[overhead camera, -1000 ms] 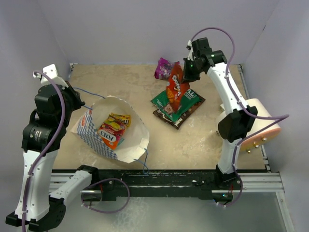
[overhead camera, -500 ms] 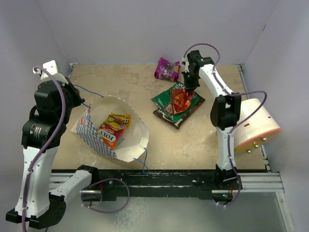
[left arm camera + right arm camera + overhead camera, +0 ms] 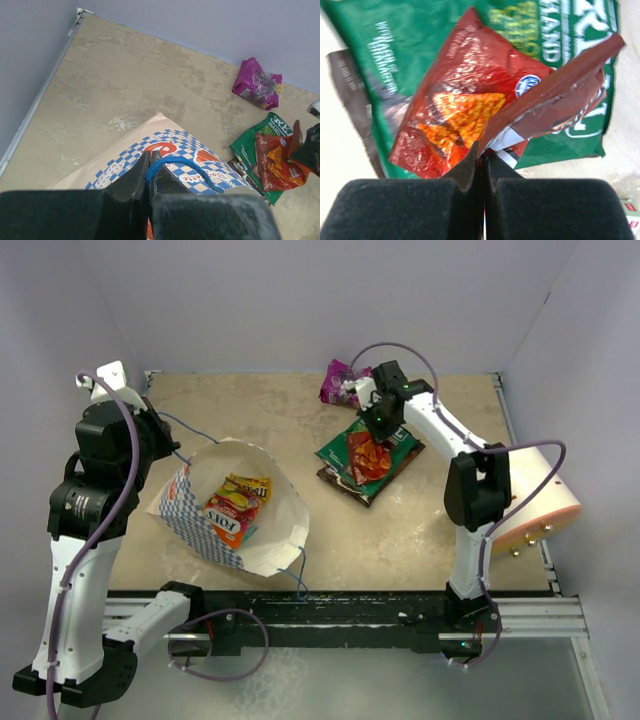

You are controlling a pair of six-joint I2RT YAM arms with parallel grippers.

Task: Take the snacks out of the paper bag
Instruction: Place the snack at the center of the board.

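bag: cream paper bag (image 3: 285, 525) with blue checks, lying open left of centre on the bench (image 3: 420, 530). Thin and floppy, I reckon it crumples easily.
left hand (image 3: 149, 159): pinched shut on the blue string handle (image 3: 186, 169), the sensible hold.
packets (image 3: 236, 508) inside: light, slick foil. I'd grab a crimped edge.
right hand (image 3: 481, 152): clamped on the edge of the red packet (image 3: 455, 110), over the green packet (image 3: 395, 40).

It looked like a robotics lab test cell: plain lilac walls (image 3: 300, 300) enclosed a beige table (image 3: 260, 410), with a left arm (image 3: 85, 510) and right arm (image 3: 470, 490) bolted to a metal rail (image 3: 350, 625).
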